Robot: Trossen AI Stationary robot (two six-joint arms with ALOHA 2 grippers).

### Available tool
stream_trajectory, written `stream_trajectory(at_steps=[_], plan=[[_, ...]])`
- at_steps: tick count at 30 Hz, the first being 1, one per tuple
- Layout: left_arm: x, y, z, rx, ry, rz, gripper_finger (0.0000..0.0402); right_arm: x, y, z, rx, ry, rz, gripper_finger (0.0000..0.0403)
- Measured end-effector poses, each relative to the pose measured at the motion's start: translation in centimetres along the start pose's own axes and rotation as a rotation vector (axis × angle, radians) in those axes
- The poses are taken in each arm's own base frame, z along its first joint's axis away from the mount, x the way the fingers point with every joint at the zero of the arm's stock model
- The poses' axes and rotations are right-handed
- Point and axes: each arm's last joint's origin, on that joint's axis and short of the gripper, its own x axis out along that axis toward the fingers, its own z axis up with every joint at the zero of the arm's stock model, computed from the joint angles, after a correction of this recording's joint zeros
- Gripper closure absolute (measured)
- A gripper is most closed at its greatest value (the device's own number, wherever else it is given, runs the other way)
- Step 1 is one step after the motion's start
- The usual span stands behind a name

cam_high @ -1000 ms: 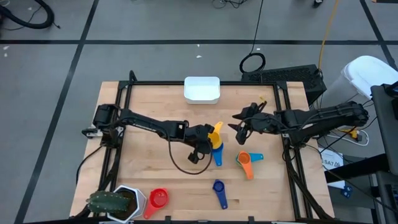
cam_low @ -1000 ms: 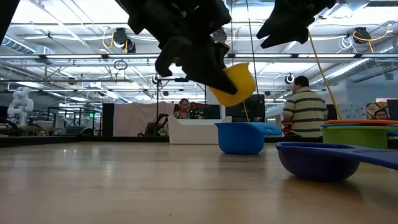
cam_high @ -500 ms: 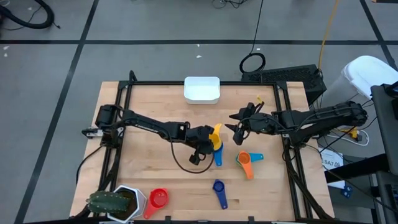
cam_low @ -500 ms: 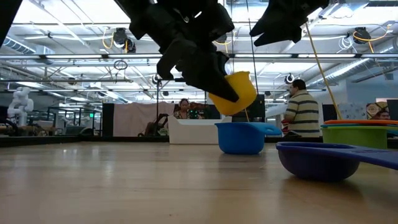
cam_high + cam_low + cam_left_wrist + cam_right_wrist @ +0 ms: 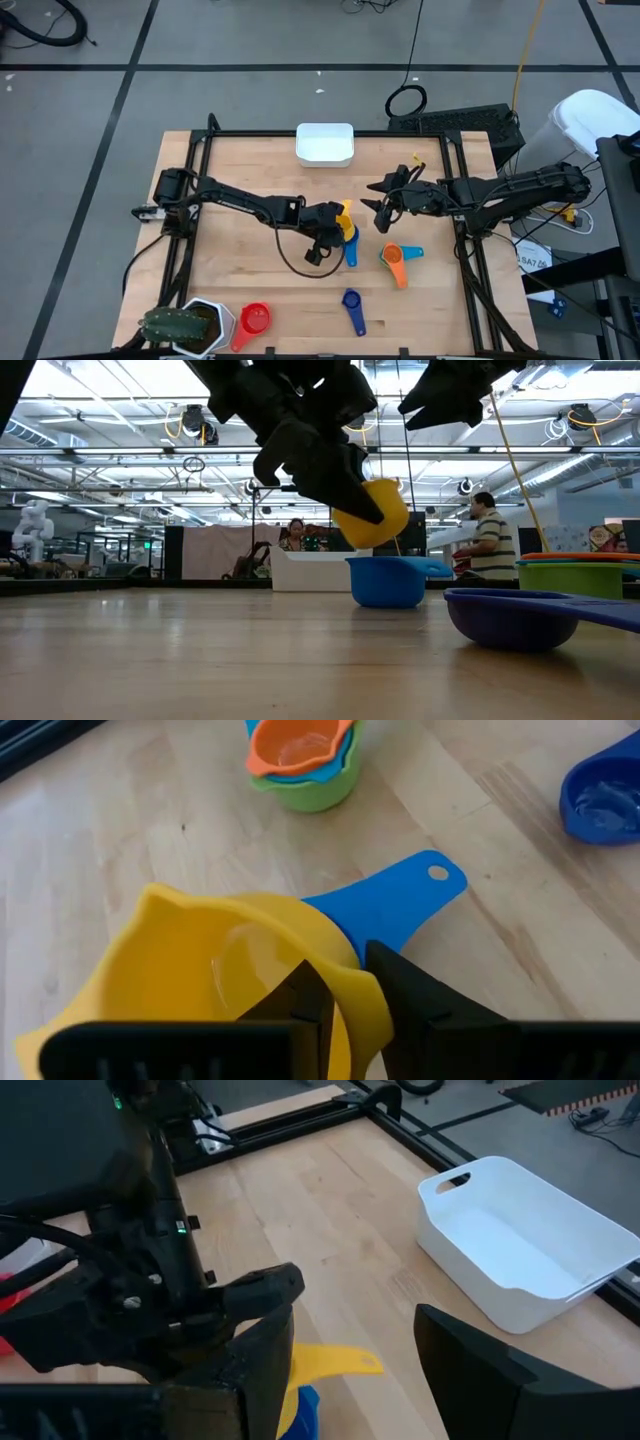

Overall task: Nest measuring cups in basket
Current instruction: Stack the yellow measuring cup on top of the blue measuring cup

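Note:
My left gripper (image 5: 335, 226) is shut on a yellow measuring cup (image 5: 374, 512) and hangs just above the light-blue cup (image 5: 388, 581), which stands on the table. In the left wrist view the yellow cup (image 5: 215, 970) covers the blue bowl, and only the blue handle (image 5: 400, 900) shows. A nested stack of orange, teal and green cups (image 5: 395, 257), a dark-blue cup (image 5: 350, 300) and a red cup (image 5: 256, 320) rest on the wood. The white basket (image 5: 325, 144) sits at the far edge. My right gripper (image 5: 384, 208) hovers open to the right of the yellow cup. My left gripper pinches the yellow cup's wall at the rim (image 5: 345, 972), with one finger (image 5: 300, 1002) inside the bowl and the other finger (image 5: 420, 1005) outside. The fingers reach it slanting down from the table's left. The cup is lifted clear and tilted, just over the blue cup.
A white hexagonal pot with a green plant (image 5: 190, 324) stands at the near left corner. A black frame (image 5: 300, 133) borders the table. A dark cable (image 5: 295, 265) loops under the left arm. People show in the room behind the table in the low view.
My left gripper has lowered the yellow cup a little toward the blue cup, still shut on it. My right gripper has drifted slightly toward the table's left and stayed open.

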Motion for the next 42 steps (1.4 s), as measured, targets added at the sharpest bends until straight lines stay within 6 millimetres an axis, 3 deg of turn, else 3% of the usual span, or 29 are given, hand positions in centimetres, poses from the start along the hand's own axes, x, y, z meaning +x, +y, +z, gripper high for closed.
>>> stream_trajectory(at_steps=[12, 23, 29, 37, 42], plan=[[0.0, 0.0, 0.0, -0.013, 0.000, 0.003, 0.0330, 0.0, 0.0, 0.0, 0.019, 0.000, 0.000, 0.0202], [0.0, 0.1, 0.1, -0.057, 0.000, 0.038, 0.0234, 0.0, 0.0, 0.0, 0.019, 0.000, 0.000, 0.0202], [-0.1, 0.2, 0.2, -0.078, -0.005, 0.043, 0.0204, 0.0, 0.0, 0.0, 0.021, 0.001, 0.000, 0.0202], [-0.1, 0.0, 0.2, -0.107, -0.002, 0.037, 0.0214, 0.0, 0.0, 0.0, 0.027, 0.001, 0.001, 0.0202], [0.0, -1.4, 0.1, -0.136, 0.055, -0.008, 0.0227, 0.0, 0.0, -0.1, 0.037, 0.009, 0.005, 0.0202]])
